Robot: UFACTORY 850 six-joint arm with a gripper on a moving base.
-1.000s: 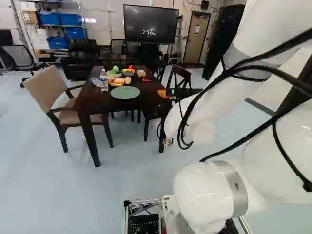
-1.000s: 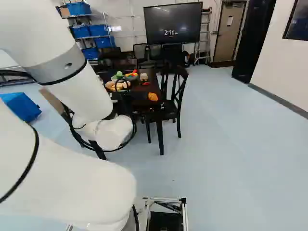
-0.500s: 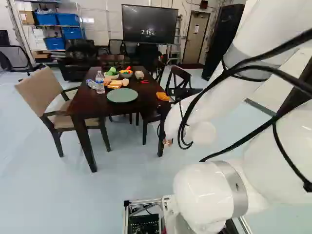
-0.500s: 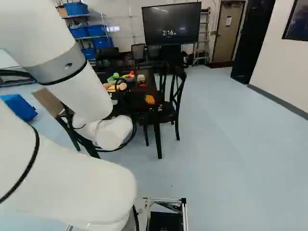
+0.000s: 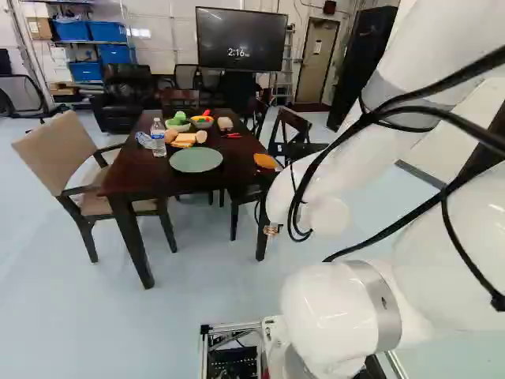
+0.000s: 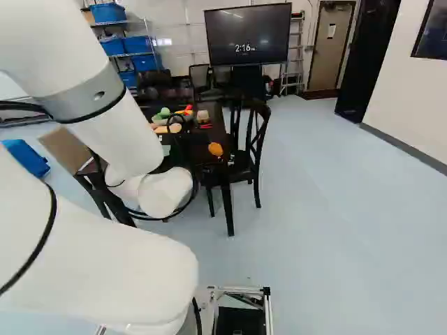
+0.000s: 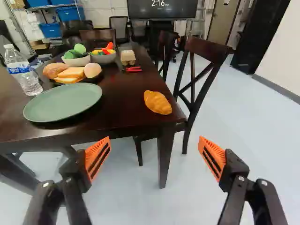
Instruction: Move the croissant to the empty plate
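In the left base view, from the dark table's (image 5: 241, 163) middle, a beige armchair (image 5: 53, 152) stood at nine o'clock, two bowls (image 5: 179, 128) toward twelve, a screen (image 5: 241, 38) toward one.

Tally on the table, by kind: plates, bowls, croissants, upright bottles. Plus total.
Plates: 2 (empty green plate, dark plate under the bread)
Bowls: 2 (left bowl and right bowl in the left base view)
Croissant: 1
Upright bottle: 1
Total: 6
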